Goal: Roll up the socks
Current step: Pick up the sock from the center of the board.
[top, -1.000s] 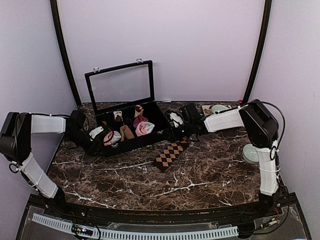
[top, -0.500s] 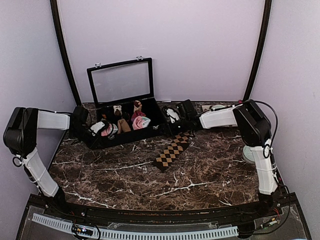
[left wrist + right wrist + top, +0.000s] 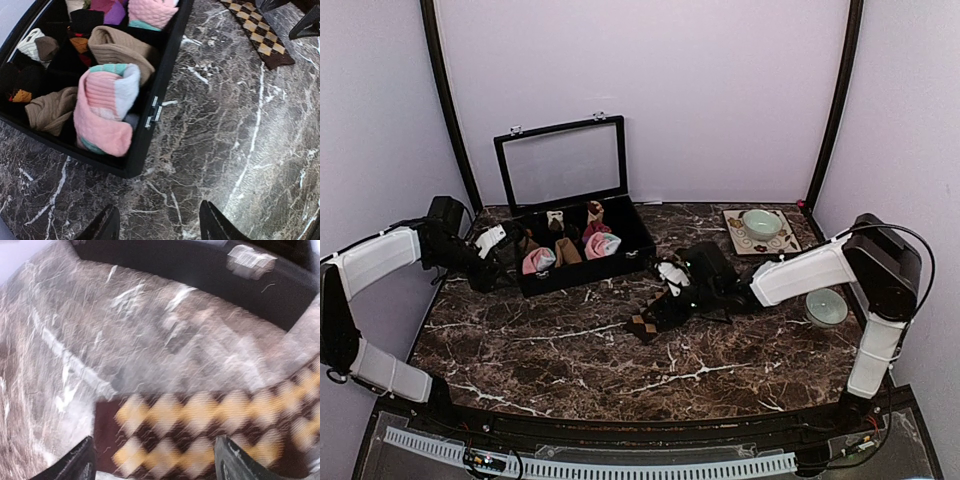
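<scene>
The right hand (image 3: 155,467), fingers spread wide and empty, hovers low over the checked sock (image 3: 200,425), which lies flat on the marble table (image 3: 570,350) in front of the open black box (image 3: 585,273). The left hand (image 3: 160,227), also open and holding nothing, hangs above the table by the box's left end, where the pink sock (image 3: 102,110) sits rolled inside.
</scene>
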Available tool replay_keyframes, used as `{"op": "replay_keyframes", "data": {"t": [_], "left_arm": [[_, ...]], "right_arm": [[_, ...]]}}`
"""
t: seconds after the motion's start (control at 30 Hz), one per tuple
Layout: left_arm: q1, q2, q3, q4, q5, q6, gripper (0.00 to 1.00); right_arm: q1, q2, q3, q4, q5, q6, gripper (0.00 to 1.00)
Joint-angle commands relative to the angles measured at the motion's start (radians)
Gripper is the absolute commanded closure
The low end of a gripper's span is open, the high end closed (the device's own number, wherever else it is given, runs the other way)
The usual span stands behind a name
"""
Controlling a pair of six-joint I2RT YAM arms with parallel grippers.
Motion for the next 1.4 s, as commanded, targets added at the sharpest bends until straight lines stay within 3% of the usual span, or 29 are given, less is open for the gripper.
{"op": "replay_keyframes", "data": {"t": [0.0,0.2,0.47,0.5,0.53,0.57,0.6,0.63,0.7,1.0,1.1,1.33,1.37], "left_arm": [[0.005,-0.033,-0.023,-0.153,0.094,0.085,0.43],[0.006,-0.051,-0.009,-0.181,0.094,0.103,0.43],[0.049,-0.11,-0.078,-0.031,-0.113,0.064,0.44],[0.055,-0.122,-0.09,0.001,-0.142,0.061,0.42],[0.063,-0.134,-0.103,0.022,-0.159,0.062,0.32],[0.073,-0.146,-0.118,0.041,-0.168,0.063,0.15],[0.082,-0.156,-0.129,0.051,-0.17,0.067,0.03],[0.085,-0.162,-0.138,0.056,-0.168,0.074,0.01],[0.086,-0.16,-0.14,0.038,-0.143,0.092,0.01],[0.073,-0.096,-0.019,-0.203,0.226,0.181,0.01],[0.001,-0.094,-0.017,-0.205,0.3,0.21,0.01],[-0.297,-0.001,-0.024,-0.132,0.267,0.207,0.02],[-0.324,0.031,-0.012,-0.138,0.266,0.214,0.03]], "right_arm": [[0.109,0.003,-0.087,0.128,0.079,0.026,0.22],[0.2,0.058,-0.061,0.146,0.156,0.031,0.29],[0.216,0.111,-0.037,0.134,0.21,0.053,0.38],[0.216,0.108,-0.04,0.133,0.219,0.052,0.39],[0.216,0.101,-0.045,0.132,0.224,0.049,0.39],[0.216,0.093,-0.05,0.132,0.225,0.047,0.4],[0.216,0.087,-0.052,0.125,0.228,0.044,0.41],[0.216,0.086,-0.052,0.116,0.23,0.041,0.42],[0.216,0.088,-0.048,0.104,0.227,0.038,0.45],[0.216,0.097,-0.09,0.112,0.167,0.083,0.63],[0.216,0.095,-0.12,0.127,0.137,0.101,0.69],[0.209,0.041,-0.194,0.177,0.009,0.175,1.0],[0.203,0.028,-0.209,0.187,-0.015,0.192,1.0]]}}
